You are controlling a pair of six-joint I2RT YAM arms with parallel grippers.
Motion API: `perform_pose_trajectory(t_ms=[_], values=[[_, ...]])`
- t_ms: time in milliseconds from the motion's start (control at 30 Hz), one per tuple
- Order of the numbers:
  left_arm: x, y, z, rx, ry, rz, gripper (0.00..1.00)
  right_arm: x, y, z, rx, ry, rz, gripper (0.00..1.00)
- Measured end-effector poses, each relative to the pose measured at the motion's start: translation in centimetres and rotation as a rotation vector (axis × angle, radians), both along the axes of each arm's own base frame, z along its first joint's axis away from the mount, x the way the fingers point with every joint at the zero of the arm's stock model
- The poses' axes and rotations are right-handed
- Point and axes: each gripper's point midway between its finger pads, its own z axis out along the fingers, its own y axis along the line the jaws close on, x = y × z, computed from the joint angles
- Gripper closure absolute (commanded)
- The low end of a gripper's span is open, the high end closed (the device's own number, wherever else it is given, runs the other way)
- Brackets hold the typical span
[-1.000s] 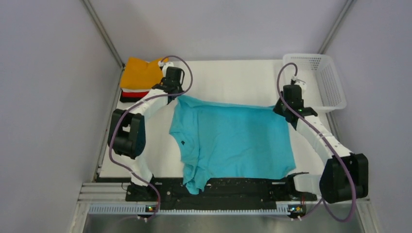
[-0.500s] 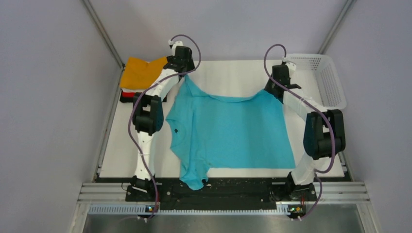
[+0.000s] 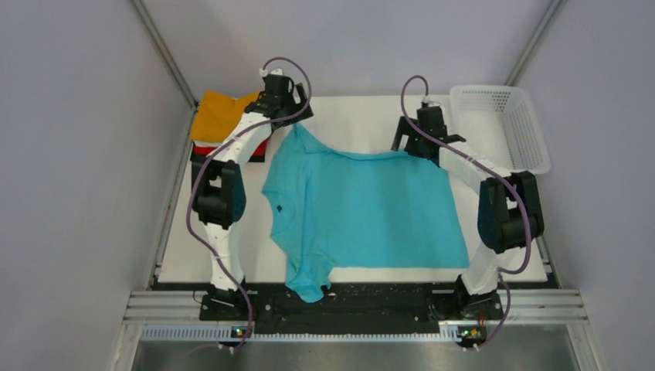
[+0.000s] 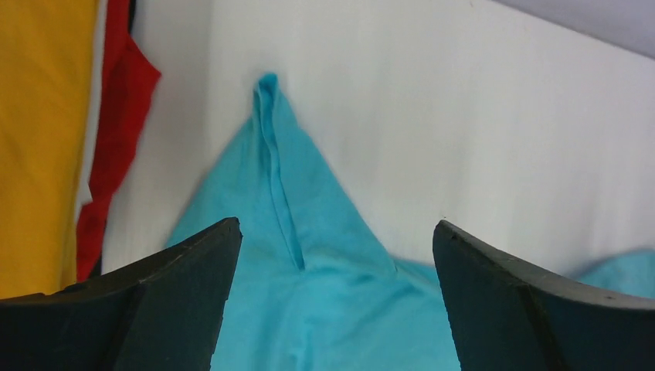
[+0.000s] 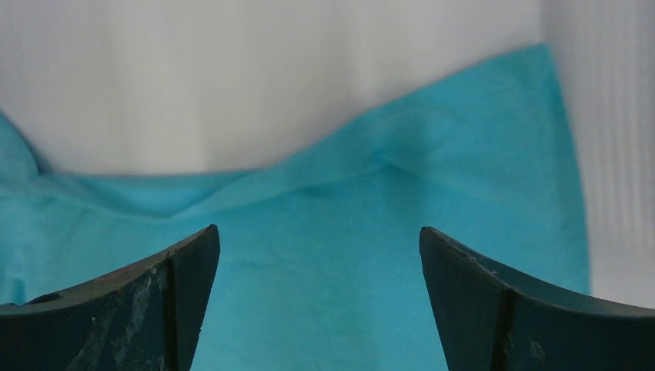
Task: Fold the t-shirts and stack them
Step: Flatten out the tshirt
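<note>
A turquoise t-shirt (image 3: 363, 209) lies spread out on the white table (image 3: 347, 116), with one end drooping over the near edge. Its far left corner (image 4: 268, 100) is drawn into a point. My left gripper (image 4: 336, 224) hovers open just above that corner, with cloth showing between the fingers but not pinched. Over the far right part of the shirt (image 5: 324, 263), my right gripper (image 5: 318, 230) is also open and holds nothing. At the far left sits a stack of folded t-shirts, orange (image 3: 216, 116) on top and red (image 4: 116, 116) beneath.
A white perforated basket (image 3: 514, 124) stands at the far right corner. Grey walls close in both sides. A black rail (image 3: 386, 297) with the arm bases runs along the near edge, and the shirt's hanging end rests on it.
Both grippers were shut on the shirt's far corners and have opened, letting the cloth go. The arms carried the far edge backward, and the right gripper shifted left.
</note>
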Motion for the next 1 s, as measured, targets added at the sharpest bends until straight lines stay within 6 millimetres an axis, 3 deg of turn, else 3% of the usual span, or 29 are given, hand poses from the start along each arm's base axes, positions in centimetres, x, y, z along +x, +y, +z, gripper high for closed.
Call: perform_pose_trajectory(t_ms=[100,167,333,467,633,1000], values=[[-3.4,-1.1,0.8,-0.087,0.034,-0.053,0.01,-2.7,1.9,-3.0,0.021,0.079,0.068,0.01],[-4.7,-1.9,0.5,-0.136,0.054,-0.083,0.01,-4.9,2.6,-5.4,0.039,0.142,0.101,0.01],[-6.3,-4.0,-3.0,-0.237,0.158,-0.128,0.01,-8.3,2.7,-8.9,0.066,0.239,0.126,0.01],[-6.3,-5.0,-6.4,-0.272,0.229,-0.128,0.02,-8.5,3.0,-8.5,0.093,0.210,0.135,0.01],[-6.4,-4.7,-10.2,-0.255,0.303,-0.082,0.14,-8.6,3.0,-8.7,0.094,0.202,0.136,0.01],[-3.9,-3.6,-11.2,-0.200,0.277,0.015,0.49,-8.6,2.9,-8.7,0.090,0.200,0.135,0.01]])
